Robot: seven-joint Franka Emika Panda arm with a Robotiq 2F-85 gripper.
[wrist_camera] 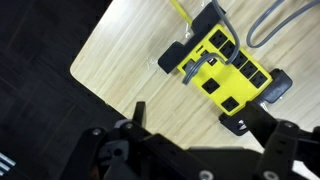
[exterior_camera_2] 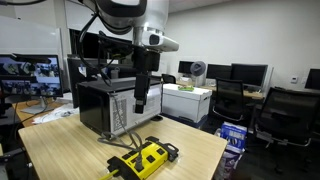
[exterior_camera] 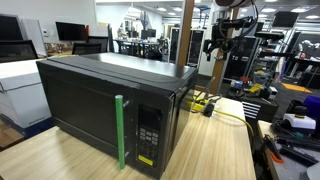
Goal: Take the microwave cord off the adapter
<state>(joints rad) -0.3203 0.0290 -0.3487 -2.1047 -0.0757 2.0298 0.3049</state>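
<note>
The yellow adapter (wrist_camera: 228,70) lies flat on the wooden table (wrist_camera: 120,60). It also shows in both exterior views (exterior_camera_2: 150,158) (exterior_camera: 201,101). A dark plug of the microwave cord (wrist_camera: 193,64) sits in its near-left end. A thin dark cable (wrist_camera: 268,28) loops away at the top right. My gripper (wrist_camera: 200,125) is open and empty. It hangs well above the adapter and touches nothing, as both exterior views show (exterior_camera_2: 140,100) (exterior_camera: 220,42).
The big black microwave (exterior_camera: 110,105) with a green strip on its door fills most of the table. It stands next to the adapter (exterior_camera_2: 105,105). The table edge (wrist_camera: 95,85) lies close to the adapter's left. Office chairs (exterior_camera_2: 285,115) and desks stand beyond.
</note>
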